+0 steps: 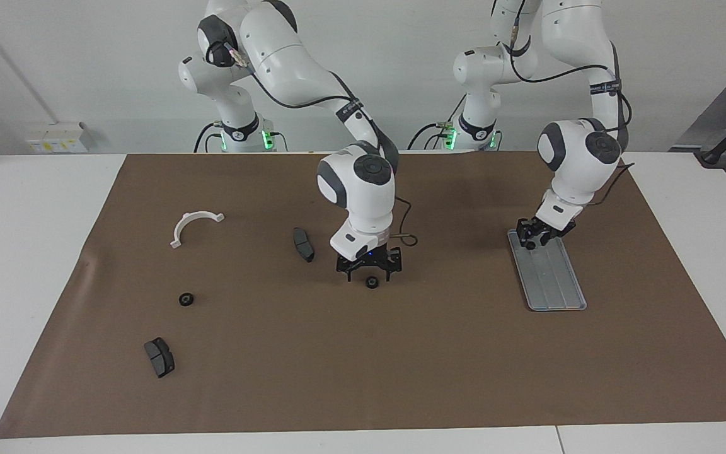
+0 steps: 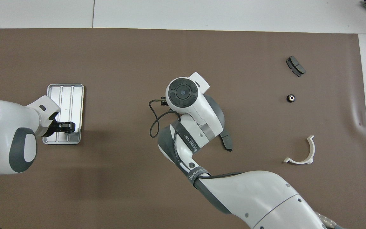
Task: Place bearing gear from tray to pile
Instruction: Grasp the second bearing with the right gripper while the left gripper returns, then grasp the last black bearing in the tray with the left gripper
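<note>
On the brown mat (image 1: 401,353), our left gripper (image 1: 532,239) closes over a gear in the tray (image 1: 552,277) – grip unclear – while our right gripper (image 1: 369,272), spread, straddles a stray gear (image 1: 372,282) that could be knocked away.

High facing view, steep overhead view; both share brown mat (image 1: 363,353)

tray (image 1: 555,287) at left arm's end; single gear at right arm's.

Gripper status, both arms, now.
Left gripper: over the tray; fingers around a small dark gear, grip unconfirmed.
Right gripper: open, straddling the bearing gear mid-mat, not gripping.
</note>
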Motion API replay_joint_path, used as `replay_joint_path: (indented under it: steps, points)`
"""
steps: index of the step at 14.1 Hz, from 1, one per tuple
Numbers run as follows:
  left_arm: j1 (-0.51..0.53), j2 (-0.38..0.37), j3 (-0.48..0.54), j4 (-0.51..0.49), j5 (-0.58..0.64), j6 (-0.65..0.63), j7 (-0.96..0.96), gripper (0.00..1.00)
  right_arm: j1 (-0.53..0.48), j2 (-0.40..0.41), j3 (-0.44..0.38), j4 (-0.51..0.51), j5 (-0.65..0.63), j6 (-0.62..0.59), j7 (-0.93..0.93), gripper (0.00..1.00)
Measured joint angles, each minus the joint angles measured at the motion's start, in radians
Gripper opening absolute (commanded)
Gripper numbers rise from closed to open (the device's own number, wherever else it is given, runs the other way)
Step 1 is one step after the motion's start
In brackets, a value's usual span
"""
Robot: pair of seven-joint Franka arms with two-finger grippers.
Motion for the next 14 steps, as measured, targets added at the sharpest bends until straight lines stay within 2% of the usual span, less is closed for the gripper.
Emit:
replay_joint_path:
  steps: [5, 7, 9, 10, 13, 14]
  points:
    - [0.000, -0.021, 0.000, -0.030, 0.000, 0.037, -0.020, 0.54, 0.013, 0.008, 0.000, -0.043, 0.000, 0.041, 0.000, 1.00]
    - [0.001, -0.021, 0.000, -0.036, 0.000, 0.060, -0.027, 0.52, 0.013, 0.008, 0.000, -0.056, 0.000, 0.053, 0.000, 0.83]
    - [0.002, -0.021, 0.000, -0.044, 0.000, 0.088, -0.031, 0.52, 0.013, 0.008, 0.000, -0.064, 0.000, 0.053, 0.000, 0.74]
    - [0.007, -0.021, 0.000, -0.049, 0.000, 0.104, -0.033, 0.51, 0.014, 0.008, 0.000, -0.069, 0.000, 0.053, 0.000, 0.74]
    - [0.022, -0.015, 0.000, -0.059, 0.000, 0.136, -0.033, 0.49, 0.014, 0.007, 0.000, -0.073, 0.000, 0.057, 0.000, 0.62]
    - [0.024, -0.014, 0.000, -0.061, 0.000, 0.141, -0.033, 0.49, 0.015, 0.006, 0.000, -0.073, 0.000, 0.059, 0.000, 0.61]
